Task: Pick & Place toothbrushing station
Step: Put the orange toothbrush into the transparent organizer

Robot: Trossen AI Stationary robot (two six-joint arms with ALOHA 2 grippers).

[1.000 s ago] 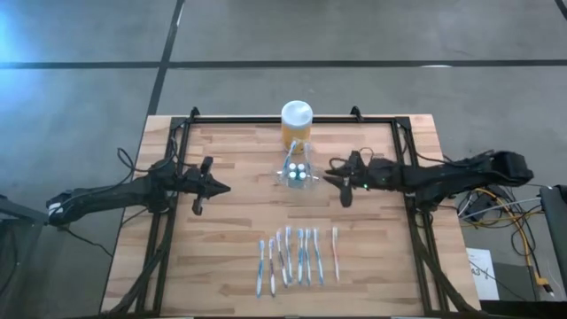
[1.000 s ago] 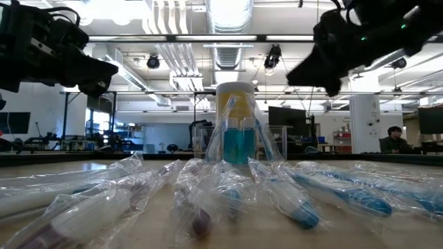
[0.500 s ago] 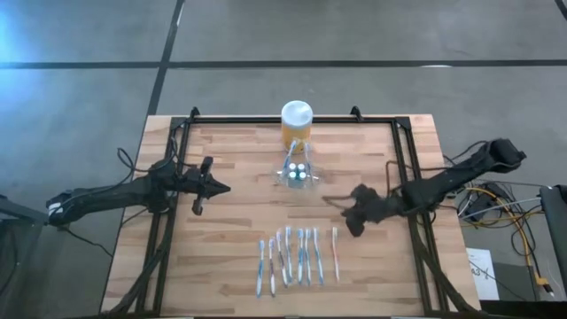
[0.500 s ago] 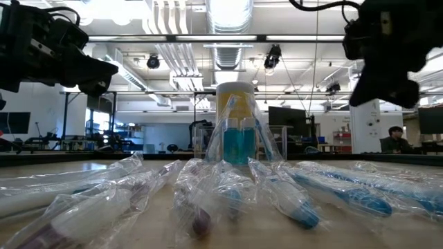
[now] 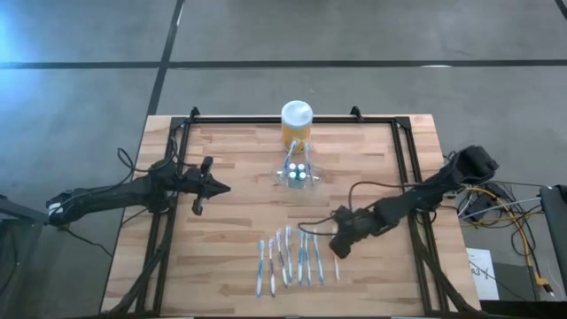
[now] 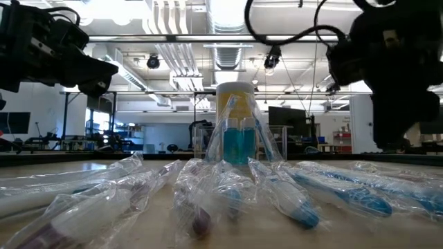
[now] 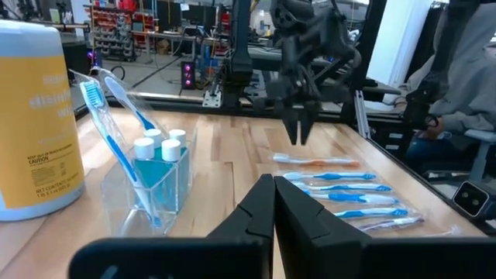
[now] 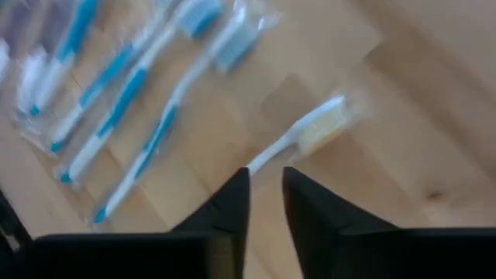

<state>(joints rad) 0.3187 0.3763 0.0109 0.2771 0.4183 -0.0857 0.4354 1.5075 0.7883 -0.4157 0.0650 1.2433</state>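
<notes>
Risk of snagging wrapper instead of handle: right gripper (image 5: 337,249), fingers slightly parted and empty, poised directly above orange toothbrush (image 8: 310,132)

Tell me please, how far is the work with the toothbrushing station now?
Done: the toothbrushing station already holds two blue toothbrushes, beside the yellow jar. In hand: the right gripper hangs over the orange toothbrush at the end of the wrapped row, jaws slightly apart, nothing gripped. The left gripper waits shut, to the left of the station. Left: the row on the table.
</notes>
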